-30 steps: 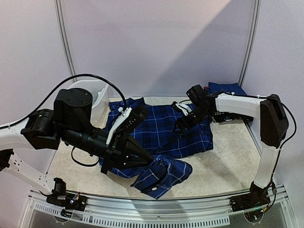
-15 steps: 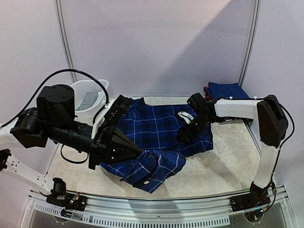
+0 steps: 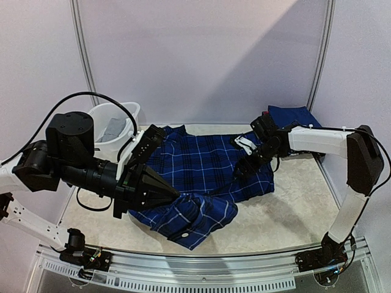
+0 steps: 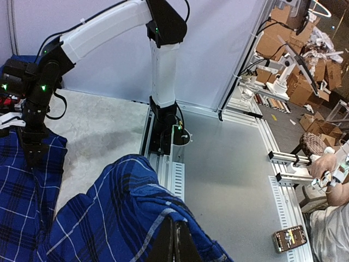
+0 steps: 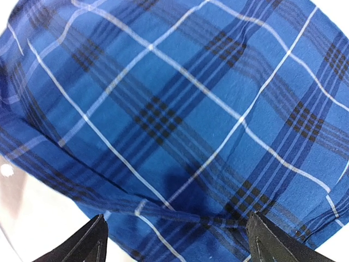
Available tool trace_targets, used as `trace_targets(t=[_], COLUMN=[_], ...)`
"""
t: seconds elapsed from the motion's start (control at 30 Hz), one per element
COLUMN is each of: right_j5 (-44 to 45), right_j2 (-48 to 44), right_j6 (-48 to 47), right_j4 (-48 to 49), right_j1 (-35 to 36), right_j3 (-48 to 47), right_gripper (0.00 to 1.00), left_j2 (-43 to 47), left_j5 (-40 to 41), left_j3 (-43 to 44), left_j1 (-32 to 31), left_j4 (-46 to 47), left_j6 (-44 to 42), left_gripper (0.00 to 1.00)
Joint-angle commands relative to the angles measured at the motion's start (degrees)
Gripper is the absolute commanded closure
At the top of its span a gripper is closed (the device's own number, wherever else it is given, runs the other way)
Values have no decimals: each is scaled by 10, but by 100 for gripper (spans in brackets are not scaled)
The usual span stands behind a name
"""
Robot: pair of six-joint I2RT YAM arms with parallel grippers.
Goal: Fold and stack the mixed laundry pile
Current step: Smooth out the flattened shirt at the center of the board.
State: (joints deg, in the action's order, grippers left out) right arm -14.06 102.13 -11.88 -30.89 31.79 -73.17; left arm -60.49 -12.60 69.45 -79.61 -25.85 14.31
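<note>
Since a second ago our left gripper (image 3: pixel 176 196) has drawn back to the left, dragging the near fold of the blue plaid shirt (image 3: pixel 201 160) with it, its jaws clamped together on that cloth. The shirt lies spread mid-table (image 3: pixel 293 201). Our right gripper (image 3: pixel 243 170), jaws wide apart, sits low over the shirt's right edge, holding nothing. We judge the fold unfinished.

The dark blue plaid shirt (image 3: pixel 208 162), crossed by thin light lines, lies spread and wrinkled across the middle of the surface (image 3: pixel 293 207). Its near portion is turned over on itself in a bunched fold, where the closed left tool (image 3: pixel 176 196) pinches it. A plain dark blue garment (image 3: pixel 292 114) sits folded at the far right, and grey cloth (image 3: pixel 113 129) lies inside the white basket (image 3: pixel 125 110) at far left.
</note>
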Motion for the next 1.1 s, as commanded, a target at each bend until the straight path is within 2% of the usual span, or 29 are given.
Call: trace_targets(t=[0.0, 0.47, 0.87, 1.07], right_j5=[32, 23, 31, 24], right_j2=[-11, -9, 10, 15], right_j6=[-82, -215, -225, -216], right_j4=[24, 49, 28, 21], right_j1=[-1, -2, -1, -1], right_j3=[21, 24, 7, 8], right_gripper=[10, 8, 13, 20], left_j2=[-1, -12, -5, -4], left_j5=[9, 9, 20, 23], left_j3=[-6, -2, -5, -5], left_j1=[-6, 0, 6, 8], left_j4=[-9, -8, -12, -14], left_j6=[-10, -9, -7, -5], left_gripper=[100, 100, 100, 100])
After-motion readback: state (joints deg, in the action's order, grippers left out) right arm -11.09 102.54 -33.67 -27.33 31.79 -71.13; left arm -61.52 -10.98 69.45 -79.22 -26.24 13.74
